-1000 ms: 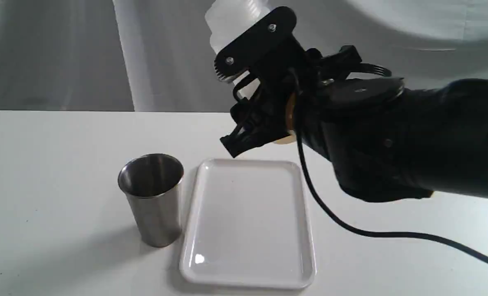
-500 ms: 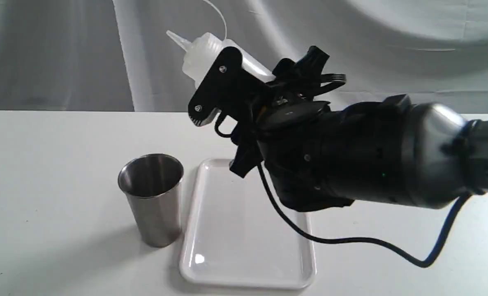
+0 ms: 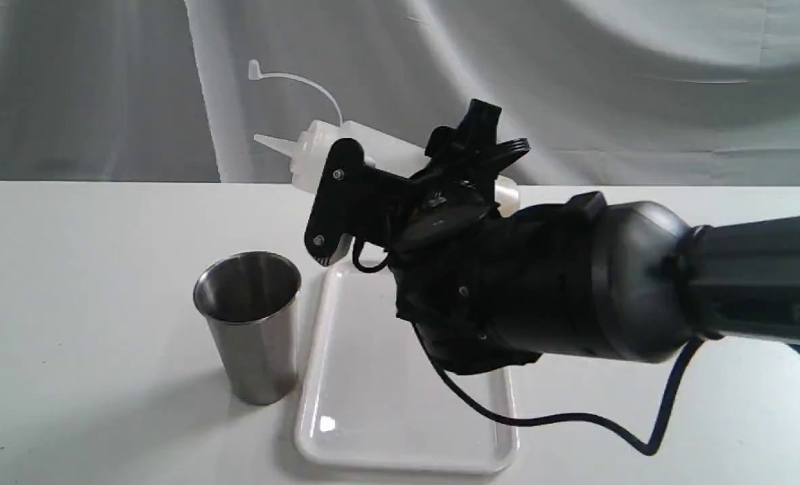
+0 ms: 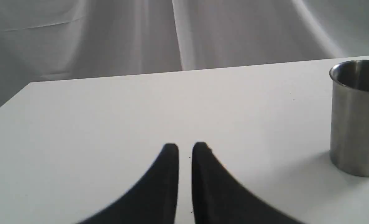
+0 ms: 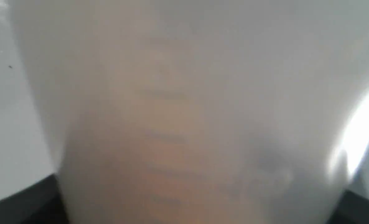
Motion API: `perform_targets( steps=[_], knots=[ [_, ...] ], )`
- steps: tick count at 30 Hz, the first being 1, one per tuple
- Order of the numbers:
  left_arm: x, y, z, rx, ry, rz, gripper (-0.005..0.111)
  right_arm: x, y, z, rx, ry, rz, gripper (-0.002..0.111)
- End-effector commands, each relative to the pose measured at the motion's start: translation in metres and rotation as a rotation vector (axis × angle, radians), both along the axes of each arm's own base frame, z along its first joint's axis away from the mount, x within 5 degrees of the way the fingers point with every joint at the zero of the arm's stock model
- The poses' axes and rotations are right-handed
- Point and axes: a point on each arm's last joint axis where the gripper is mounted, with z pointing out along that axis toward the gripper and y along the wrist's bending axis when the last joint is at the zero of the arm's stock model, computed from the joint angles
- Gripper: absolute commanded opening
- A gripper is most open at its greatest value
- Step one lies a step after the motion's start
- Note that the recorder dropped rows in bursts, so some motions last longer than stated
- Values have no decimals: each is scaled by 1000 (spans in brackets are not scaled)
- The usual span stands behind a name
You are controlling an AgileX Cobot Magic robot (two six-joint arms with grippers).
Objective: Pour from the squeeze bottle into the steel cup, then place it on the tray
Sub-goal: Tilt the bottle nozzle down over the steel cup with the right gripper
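Note:
My right gripper is shut on the squeeze bottle, which lies nearly level in the air with its nozzle pointing left. The nozzle tip is above and a little behind the steel cup; its cap strap arcs upward. The cup stands upright on the table, just left of the white tray. The bottle fills the right wrist view as a blurred whitish and amber mass. My left gripper hovers well above the table, left of the cup, its fingers almost together with nothing between them.
The black cable of the right arm loops down over the tray's right edge onto the white table. A grey cloth backdrop hangs behind the table.
My right arm has swung left and down, tipping the bottle from nearly upright to nearly level, with the nozzle now nearer the cup. Cup and tray have not moved.

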Motion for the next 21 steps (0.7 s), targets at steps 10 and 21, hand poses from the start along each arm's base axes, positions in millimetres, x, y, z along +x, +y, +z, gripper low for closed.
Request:
perform_targets(
  steps=[10,21],
  knots=[
    [0,0,-1,1,-8,-2,8,-1,7,9,-184,-41,76,0],
    [0,0,-1,1,-8,-2,8,1,9,1,-376,-27,105,0]
  ],
)
